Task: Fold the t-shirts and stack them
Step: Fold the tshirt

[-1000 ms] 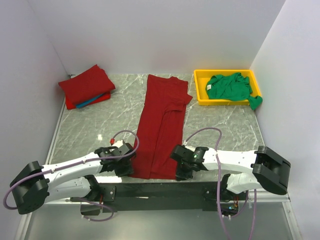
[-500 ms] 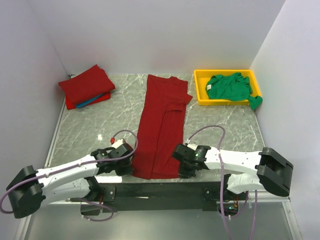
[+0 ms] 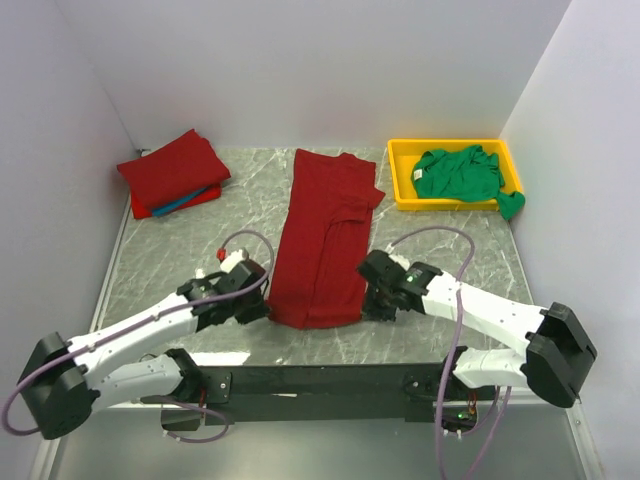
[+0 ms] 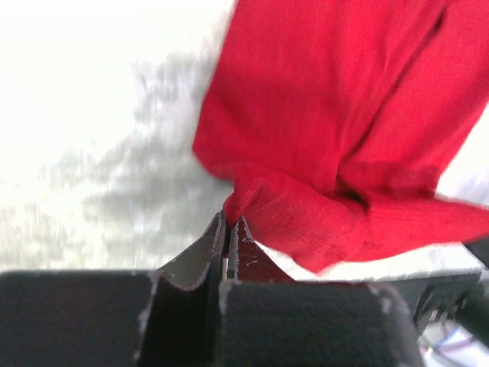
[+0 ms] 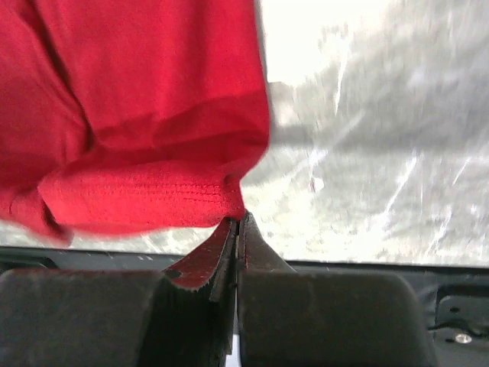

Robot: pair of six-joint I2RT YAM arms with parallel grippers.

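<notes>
A long dark red t-shirt (image 3: 325,235) lies down the middle of the table, its near hem lifted and curled toward the back. My left gripper (image 3: 262,306) is shut on the hem's left corner (image 4: 263,202), and my right gripper (image 3: 366,298) is shut on its right corner (image 5: 206,200). A folded stack of dark red t-shirts (image 3: 173,170) with a blue one (image 3: 182,203) peeking out between them sits at the back left. A bright green t-shirt (image 3: 462,174) lies crumpled in the yellow tray (image 3: 400,190).
The yellow tray stands at the back right against the wall. White walls close in the marble table (image 3: 180,255) on three sides. A black rail (image 3: 320,382) with both arm bases runs along the near edge.
My left gripper has shut on the hem corner. Both grippers have moved away from the near edge toward the back, carrying the hem up over the shirt.
</notes>
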